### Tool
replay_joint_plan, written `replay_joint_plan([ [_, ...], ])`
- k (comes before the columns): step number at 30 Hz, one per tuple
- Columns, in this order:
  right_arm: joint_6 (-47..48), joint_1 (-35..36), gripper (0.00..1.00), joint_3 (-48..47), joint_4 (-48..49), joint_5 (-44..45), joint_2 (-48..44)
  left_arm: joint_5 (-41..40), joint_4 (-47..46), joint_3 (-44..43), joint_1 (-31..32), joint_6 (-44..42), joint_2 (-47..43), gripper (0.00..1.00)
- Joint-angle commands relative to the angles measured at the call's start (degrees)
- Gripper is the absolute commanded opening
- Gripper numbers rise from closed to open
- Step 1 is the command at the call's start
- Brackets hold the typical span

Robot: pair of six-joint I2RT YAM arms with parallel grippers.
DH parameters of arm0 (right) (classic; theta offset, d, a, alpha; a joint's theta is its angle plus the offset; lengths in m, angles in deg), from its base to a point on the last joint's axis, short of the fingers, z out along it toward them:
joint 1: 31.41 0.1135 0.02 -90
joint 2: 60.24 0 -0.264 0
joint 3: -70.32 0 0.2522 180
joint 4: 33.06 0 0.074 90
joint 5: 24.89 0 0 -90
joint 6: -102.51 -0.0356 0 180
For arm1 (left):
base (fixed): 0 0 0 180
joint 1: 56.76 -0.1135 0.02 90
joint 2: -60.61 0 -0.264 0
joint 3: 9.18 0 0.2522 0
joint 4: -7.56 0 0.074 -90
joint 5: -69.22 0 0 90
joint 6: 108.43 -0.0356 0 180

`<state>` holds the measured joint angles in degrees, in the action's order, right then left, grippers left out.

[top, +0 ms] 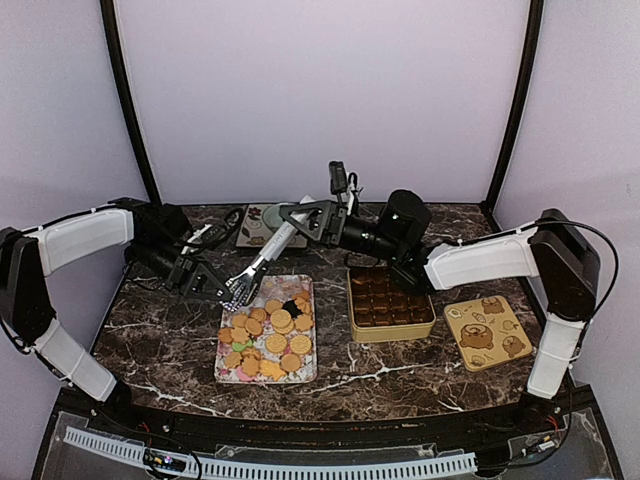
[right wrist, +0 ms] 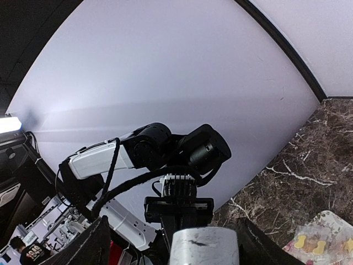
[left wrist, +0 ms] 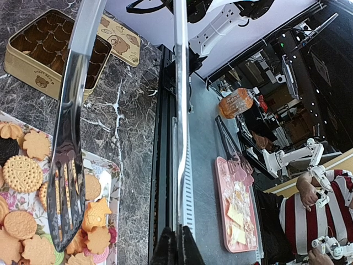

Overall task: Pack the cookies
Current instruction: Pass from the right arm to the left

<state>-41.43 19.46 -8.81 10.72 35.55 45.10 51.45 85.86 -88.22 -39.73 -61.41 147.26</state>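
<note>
The cookies [top: 265, 335] lie heaped on a floral tray [top: 303, 287] at the table's middle; the left wrist view shows them [left wrist: 25, 171] at lower left. Metal tongs [top: 268, 255] slant in the air above the tray's far left corner. My right gripper [top: 302, 222] holds their handle end, which shows as a silver stub [right wrist: 201, 245] between its wide-set fingers. My left gripper [top: 220, 287] is shut on one tong arm [left wrist: 180, 138] near its tip. The other, slotted blade [left wrist: 66, 182] hangs well above the cookies.
A gold tin [top: 392, 332] with empty compartments stands right of the tray; it also shows in the left wrist view [left wrist: 33, 77]. Its bear-printed lid [top: 488, 333] lies further right. Another flat printed card [top: 258, 225] lies at the back.
</note>
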Motion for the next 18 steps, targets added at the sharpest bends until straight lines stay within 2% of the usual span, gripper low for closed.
replay_joint_plan([
  [1, -5.62, -0.34, 0.79, -0.29, 8.26, -7.3, 0.28, -0.34, 1.68, -1.97, -0.65, -1.22, -1.31, 0.0],
  [4, -7.37, -1.17, 0.8, -0.29, 9.38, -7.93, 0.85, -0.67, 1.0, -2.7, -0.56, -0.17, -2.18, 0.0],
  [12, -7.82, -1.26, 0.78, -1.65, 4.87, -7.96, 3.24, -1.06, 1.38, -4.97, -0.51, -0.22, -2.41, 0.0],
  [18, -11.87, -1.3, 0.74, -4.8, 8.49, -11.87, 6.26, -1.31, 2.92, -5.29, -0.43, -1.89, -2.28, 0.0],
])
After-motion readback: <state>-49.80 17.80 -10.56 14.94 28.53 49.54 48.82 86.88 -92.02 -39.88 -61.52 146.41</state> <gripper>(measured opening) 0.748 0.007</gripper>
